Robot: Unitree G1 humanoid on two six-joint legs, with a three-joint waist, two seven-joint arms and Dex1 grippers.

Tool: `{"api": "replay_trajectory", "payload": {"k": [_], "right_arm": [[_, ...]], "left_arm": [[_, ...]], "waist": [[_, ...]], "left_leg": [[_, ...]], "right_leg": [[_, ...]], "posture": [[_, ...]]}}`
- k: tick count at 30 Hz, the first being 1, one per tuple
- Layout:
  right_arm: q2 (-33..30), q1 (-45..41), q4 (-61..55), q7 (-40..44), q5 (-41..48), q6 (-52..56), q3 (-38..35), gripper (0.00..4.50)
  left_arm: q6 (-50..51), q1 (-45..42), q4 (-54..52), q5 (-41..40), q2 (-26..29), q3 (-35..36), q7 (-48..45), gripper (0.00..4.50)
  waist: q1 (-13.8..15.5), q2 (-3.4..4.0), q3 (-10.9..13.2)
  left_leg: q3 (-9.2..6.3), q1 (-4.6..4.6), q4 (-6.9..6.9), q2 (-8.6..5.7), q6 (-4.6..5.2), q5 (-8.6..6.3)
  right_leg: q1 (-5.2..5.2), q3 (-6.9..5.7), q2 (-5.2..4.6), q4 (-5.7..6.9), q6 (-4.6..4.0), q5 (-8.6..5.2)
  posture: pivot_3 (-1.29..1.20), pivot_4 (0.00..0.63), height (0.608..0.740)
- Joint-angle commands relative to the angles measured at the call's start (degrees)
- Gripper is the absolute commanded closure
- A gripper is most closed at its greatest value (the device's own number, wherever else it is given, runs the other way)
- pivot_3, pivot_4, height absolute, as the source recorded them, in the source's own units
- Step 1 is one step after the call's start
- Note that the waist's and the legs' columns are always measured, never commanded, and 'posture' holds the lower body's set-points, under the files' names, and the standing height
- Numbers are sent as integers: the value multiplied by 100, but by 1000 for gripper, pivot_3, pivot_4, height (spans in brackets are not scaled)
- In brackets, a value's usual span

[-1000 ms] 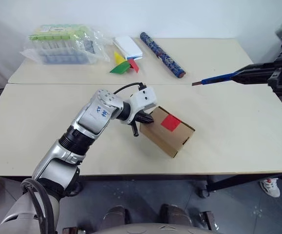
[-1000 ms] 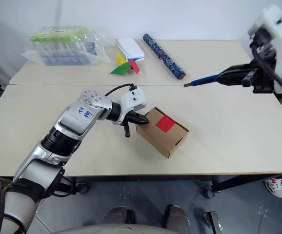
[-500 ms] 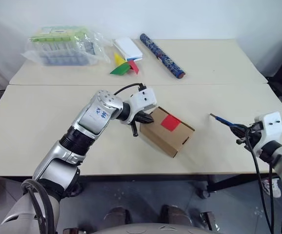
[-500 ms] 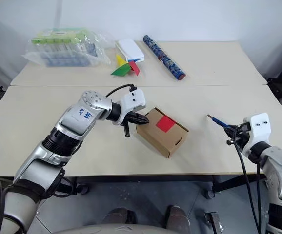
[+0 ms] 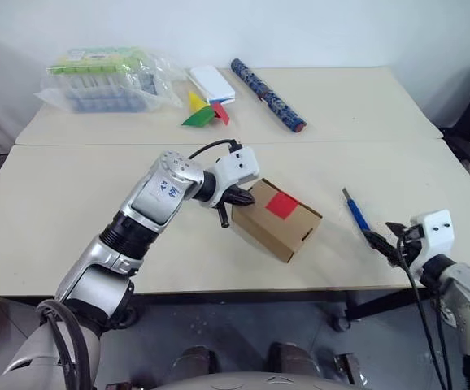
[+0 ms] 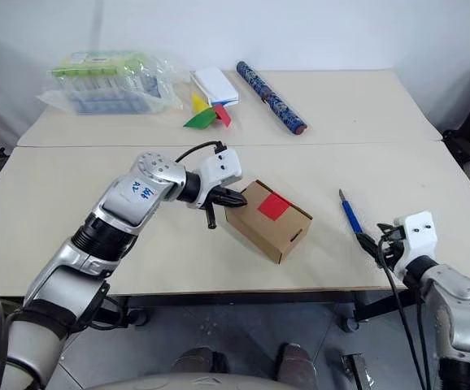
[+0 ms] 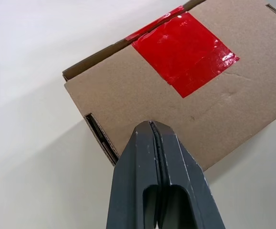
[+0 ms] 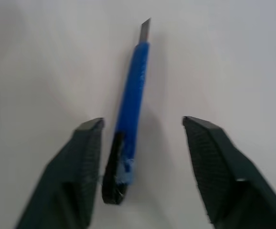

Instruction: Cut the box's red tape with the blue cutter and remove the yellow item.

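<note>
Near the middle of the frame, the left gripper (image 5: 233, 200) has its two black fingers pressed together, their tips at the near-left corner of the box (image 5: 277, 219), seemingly touching the lid edge. The box is a small brown corrugated carton lying askew on the bench (image 5: 72, 203), lid shut, with the red tape (image 5: 282, 205), a glossy square patch, running over the far lid edge; in the left wrist view the tape looks slit along that edge.

At the lower right of the frame, the right gripper (image 8: 143, 129) has its fingers spread wide, and the blue cutter (image 5: 355, 214) lies flat on the bench between them, touching neither finger. Its dark butt end sits just inside the fingers and its short grey blade points away from the gripper toward the upper part of the frame. The cutter is well apart from the box, to its right.
</note>
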Motion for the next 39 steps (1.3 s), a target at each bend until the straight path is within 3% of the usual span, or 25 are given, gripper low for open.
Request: {"api": "replay_trajectory", "payload": {"k": [1, 2, 8, 13, 19, 22, 33, 36, 39], "right_arm": [[-423, 188, -698, 141, 162, 93, -409, 478], [-571, 247, -868, 215, 197, 160, -465, 89], [-1281, -227, -1677, 358, 742, 900, -555, 33], [-1691, -1230, -1599, 326, 1009, 1867, 172, 33], [-1737, -2105, -1358, 345, 783, 1860, 946, 33], [-1683, -2593, -863, 256, 471, 1757, 1318, 641], [-1676, -3073, -189, 638, 51, 1436, 1849, 4480], [-1643, -3152, 65, 713, -174, 1326, 2127, 4480], [-1440, -3492, 867, 1092, -626, 752, 2829, 4480]], "left_arm": [[149, 226, 99, 164, 53, -100, 79, 4500], [129, 226, 106, 151, 70, -50, 85, 4500], [90, 92, 297, 89, 253, 300, 41, 4500], [70, -26, 450, -14, 379, 599, 3, 4500], [371, -176, 492, -163, 465, 1010, 61, 4500], [475, -215, 492, -198, 583, 1187, 125, 4500], [724, -363, 402, -341, 512, 1339, 171, 4500], [1056, -211, 103, -454, 636, 1249, 20, 4500], [2325, -26, -739, -1221, 926, 967, -692, 4500]], "waist": [[4, 0, 0], [3, 0, 0], [-21, 2, 4], [-101, -1, 11], [-85, -6, 15], [-69, -27, 29], [8, -31, 35], [-3, -32, 36], [-53, -35, 38]], "left_leg": [[0, 0, -1, 1, 0, -1], [0, -1, -1, 2, 1, -1], [1, -2, -3, 5, 2, -3], [0, -4, -14, 10, -1, -3], [2, -78, -15, -11, 4, -5], [3, -127, 4, -29, 5, -5], [32, -143, 5, -27, 2, -4], [34, -143, 5, -26, 0, -3], [35, -142, 4, -24, -1, -2]], "right_leg": [[0, 0, 0, -2, 0, 0], [-1, 0, 0, -8, 0, 0], [-7, 2, -1, -24, -1, -1], [-17, -2, -1, -21, -9, -5], [-78, -8, -1, -17, 5, 3], [-121, -17, 2, -7, 14, 8], [-122, -35, 6, -15, 16, 9], [-122, -36, 8, -16, 17, 9], [-122, -34, 10, -15, 17, 8]], "posture": [[0, 150, 740], [0, 150, 740], [0, 150, 740], [0, 150, 740], [0, 150, 740], [0, 150, 740], [0, 150, 740], [0, 150, 740], [0, 150, 740]]}}
